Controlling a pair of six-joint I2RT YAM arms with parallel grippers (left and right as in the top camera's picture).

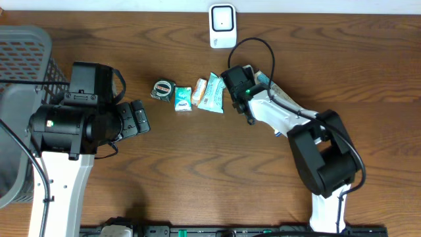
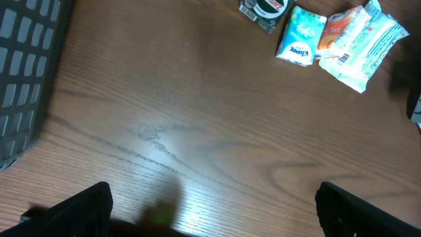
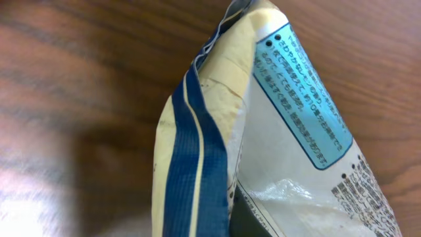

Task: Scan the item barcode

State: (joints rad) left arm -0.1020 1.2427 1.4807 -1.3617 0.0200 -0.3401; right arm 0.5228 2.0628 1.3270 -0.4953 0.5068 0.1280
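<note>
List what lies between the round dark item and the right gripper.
Overhead view: a Kleenex pack, an orange packet and a pale blue wrapper, in a row. The right gripper is shut on a cream packet.

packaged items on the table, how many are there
5: round dark pack, tissue pack, orange packet and teal packet in a row at centre; cream packet beside them, partly hidden under the right arm.

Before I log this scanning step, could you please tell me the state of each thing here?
Left end effector: open, empty.
Cream-and-blue plastic packet: creased, gripped.
Right end effector: shut on it.
Teal tissue pack: lying flat, untouched.
White box-shaped scanner: untouched.
</note>
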